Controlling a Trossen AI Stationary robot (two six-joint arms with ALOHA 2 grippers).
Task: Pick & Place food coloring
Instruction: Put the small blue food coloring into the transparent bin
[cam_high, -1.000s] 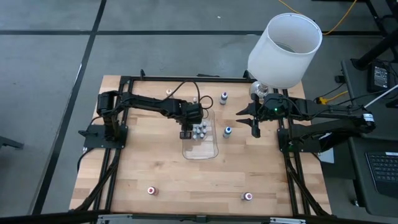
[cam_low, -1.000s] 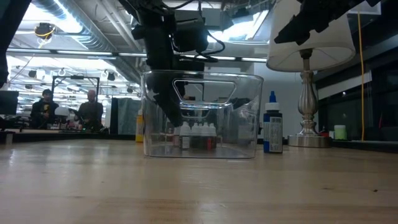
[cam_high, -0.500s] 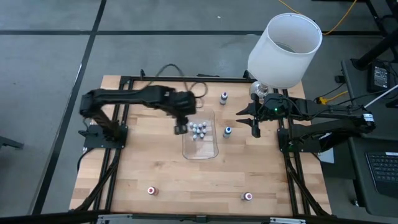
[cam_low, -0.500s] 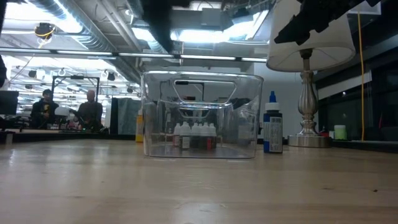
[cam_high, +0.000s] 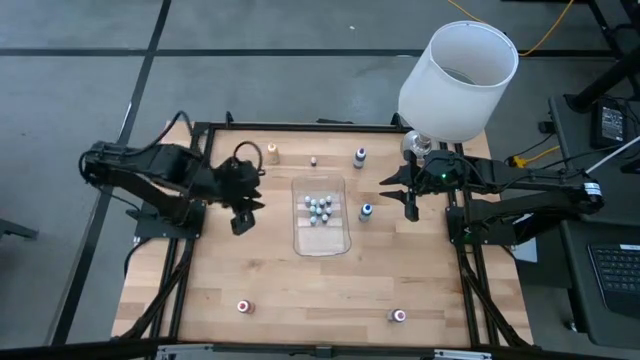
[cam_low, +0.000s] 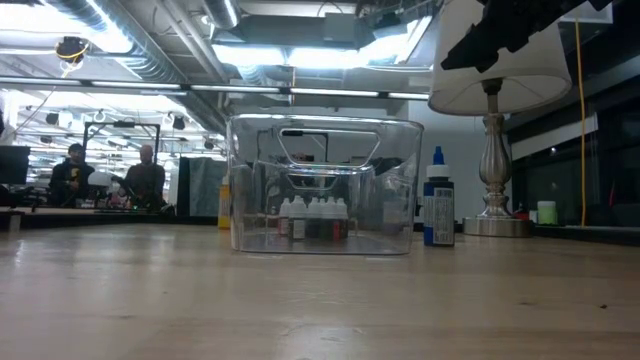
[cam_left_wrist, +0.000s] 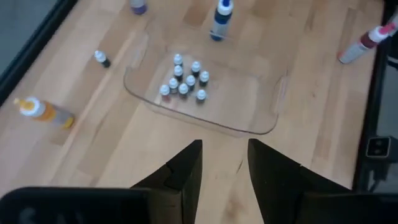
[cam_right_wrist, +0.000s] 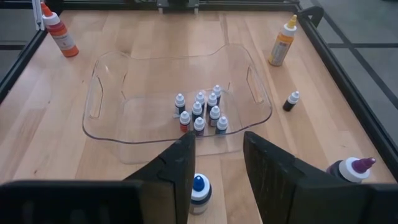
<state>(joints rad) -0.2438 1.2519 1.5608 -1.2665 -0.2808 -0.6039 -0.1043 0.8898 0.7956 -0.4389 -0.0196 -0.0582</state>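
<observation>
Item: food coloring (cam_high: 319, 208), cluster of tiny bottles upright inside clear tray (cam_high: 322, 242) at table centre; I judge these placed.
Loose bottles: blue one (cam_high: 366, 211) just beside tray, others near table edges.
Left gripper (cam_high: 243, 213): my side left of tray, fingers apart, empty.
Right gripper (cam_high: 407, 192): parked right of tray, fingers apart, empty, waiting.

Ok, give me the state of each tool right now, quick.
Left tool: open, holding nothing, left of the clear tray.
Right tool: open, holding nothing, right of the tray.
</observation>
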